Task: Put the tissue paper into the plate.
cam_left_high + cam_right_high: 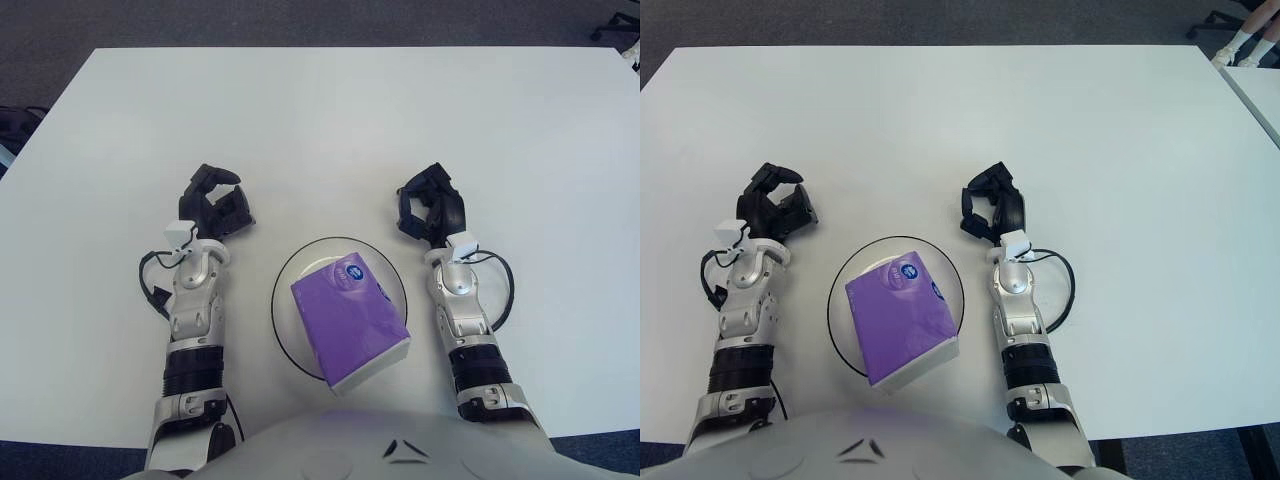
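Observation:
A purple tissue pack (350,318) with a white underside lies tilted in the white, dark-rimmed plate (285,275) near the table's front edge. No hand touches it. My left hand (216,202) shows left of the plate with fingers loosely curled around nothing. To the right of the plate my right hand (431,204) holds its fingers loosely curled, also holding nothing. Both forearms run back toward my body on either side of the plate.
The white table (330,120) stretches away beyond both hands. Dark floor borders it at the back and sides. Black cables loop beside each wrist.

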Tool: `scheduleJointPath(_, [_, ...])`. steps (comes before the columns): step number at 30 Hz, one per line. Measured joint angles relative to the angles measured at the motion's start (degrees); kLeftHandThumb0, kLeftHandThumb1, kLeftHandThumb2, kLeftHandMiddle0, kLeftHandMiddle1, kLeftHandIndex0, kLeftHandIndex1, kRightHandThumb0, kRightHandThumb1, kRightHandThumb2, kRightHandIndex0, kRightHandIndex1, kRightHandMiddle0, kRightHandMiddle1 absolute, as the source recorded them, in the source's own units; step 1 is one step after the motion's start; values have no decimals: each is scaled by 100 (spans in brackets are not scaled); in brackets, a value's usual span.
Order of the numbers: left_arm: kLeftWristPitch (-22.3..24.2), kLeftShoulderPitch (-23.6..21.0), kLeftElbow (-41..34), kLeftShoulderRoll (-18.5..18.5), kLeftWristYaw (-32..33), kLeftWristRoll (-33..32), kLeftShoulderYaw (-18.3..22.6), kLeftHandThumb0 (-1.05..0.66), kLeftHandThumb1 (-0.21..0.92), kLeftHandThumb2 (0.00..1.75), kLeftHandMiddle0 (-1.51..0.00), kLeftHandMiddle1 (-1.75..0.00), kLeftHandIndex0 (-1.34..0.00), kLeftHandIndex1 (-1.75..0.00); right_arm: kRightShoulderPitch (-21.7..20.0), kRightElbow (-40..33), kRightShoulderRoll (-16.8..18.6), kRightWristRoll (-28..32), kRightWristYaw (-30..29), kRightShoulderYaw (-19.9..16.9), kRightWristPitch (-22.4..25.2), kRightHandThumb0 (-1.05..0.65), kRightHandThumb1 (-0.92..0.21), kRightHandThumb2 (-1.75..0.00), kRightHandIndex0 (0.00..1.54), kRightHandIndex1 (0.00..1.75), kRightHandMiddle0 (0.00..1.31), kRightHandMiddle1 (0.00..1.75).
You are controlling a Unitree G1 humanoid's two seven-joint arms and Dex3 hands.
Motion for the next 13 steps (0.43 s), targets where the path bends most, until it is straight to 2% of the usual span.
scheduleJointPath(13, [-189, 291, 11, -110, 434, 765, -402, -53, 19, 149, -133, -175, -72, -175, 141, -157, 15, 4, 52, 76, 20, -41, -54, -105, 60, 138, 44, 175])
